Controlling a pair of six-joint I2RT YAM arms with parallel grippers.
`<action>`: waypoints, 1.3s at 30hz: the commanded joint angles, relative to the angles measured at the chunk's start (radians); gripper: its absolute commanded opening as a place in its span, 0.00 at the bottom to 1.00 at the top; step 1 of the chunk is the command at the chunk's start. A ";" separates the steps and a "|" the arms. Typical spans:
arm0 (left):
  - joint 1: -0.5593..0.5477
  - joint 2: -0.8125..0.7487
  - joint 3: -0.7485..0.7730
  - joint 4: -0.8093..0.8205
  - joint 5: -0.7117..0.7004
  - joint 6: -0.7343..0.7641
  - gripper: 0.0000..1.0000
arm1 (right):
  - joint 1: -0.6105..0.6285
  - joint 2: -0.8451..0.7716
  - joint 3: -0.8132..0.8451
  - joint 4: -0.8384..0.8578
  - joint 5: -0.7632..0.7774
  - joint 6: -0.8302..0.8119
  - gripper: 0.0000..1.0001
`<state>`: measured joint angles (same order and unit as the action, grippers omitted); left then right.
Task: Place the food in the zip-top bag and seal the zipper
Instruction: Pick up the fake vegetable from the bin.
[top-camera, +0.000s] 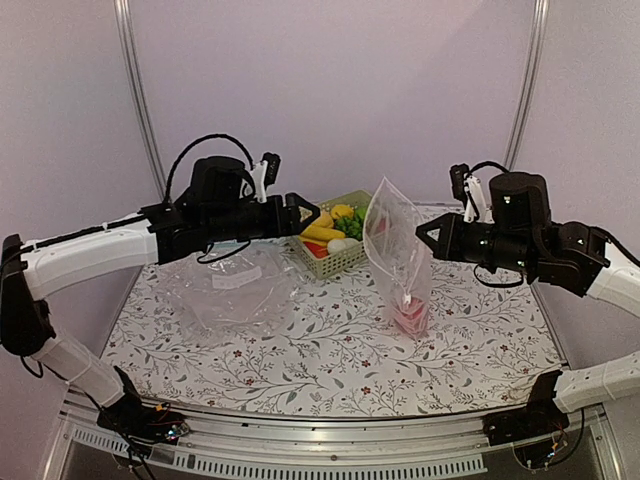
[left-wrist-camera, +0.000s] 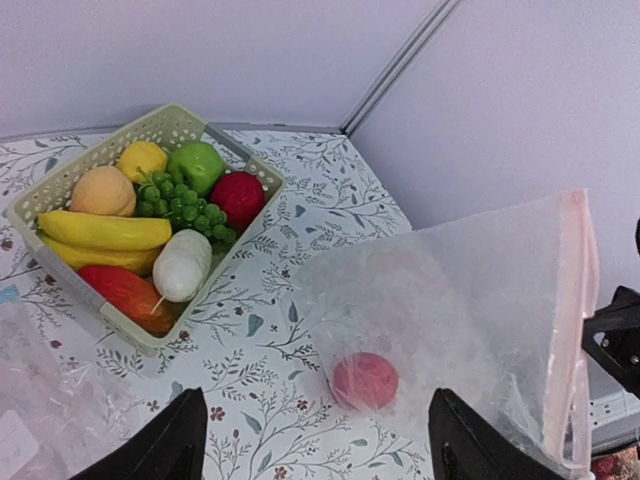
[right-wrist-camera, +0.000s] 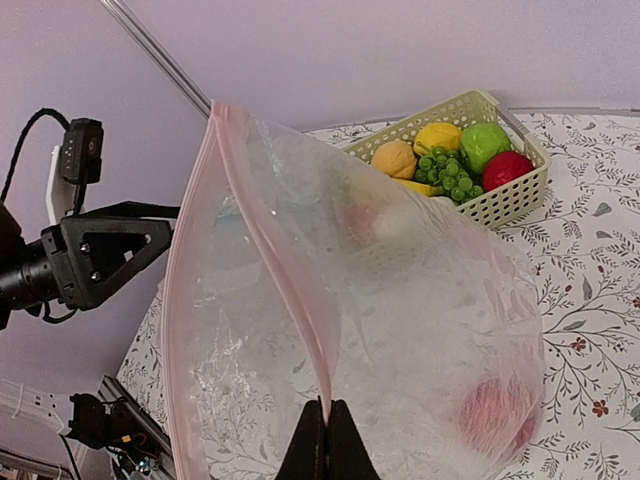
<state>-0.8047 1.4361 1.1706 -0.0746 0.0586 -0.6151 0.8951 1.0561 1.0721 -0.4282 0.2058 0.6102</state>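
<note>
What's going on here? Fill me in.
The right gripper is pinched shut on the bag's pink mouth edge, holding it up. One red fruit lies at the bottom of the bag. The left gripper hangs open and empty near the basket, where the rest of the food sits. The zipper is not sealed.

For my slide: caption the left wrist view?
Open left gripper facing basket of food and bag holding red fruit.

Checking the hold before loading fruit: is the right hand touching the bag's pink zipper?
Touching. The right wrist view shows the right hand pinched shut on the pink zipper, which runs down into its grip.
</note>
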 joint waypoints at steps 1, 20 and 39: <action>0.048 0.156 0.108 -0.146 -0.037 0.078 0.76 | -0.006 0.011 -0.014 0.008 -0.004 0.005 0.00; 0.111 0.748 0.615 -0.351 -0.043 0.228 0.64 | -0.006 0.017 -0.005 0.011 -0.027 -0.006 0.00; 0.141 0.886 0.717 -0.328 0.071 0.251 0.52 | -0.006 0.047 -0.003 0.026 -0.052 -0.004 0.00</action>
<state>-0.6785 2.2765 1.8389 -0.3870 0.0971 -0.3840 0.8951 1.1027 1.0721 -0.4107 0.1596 0.6117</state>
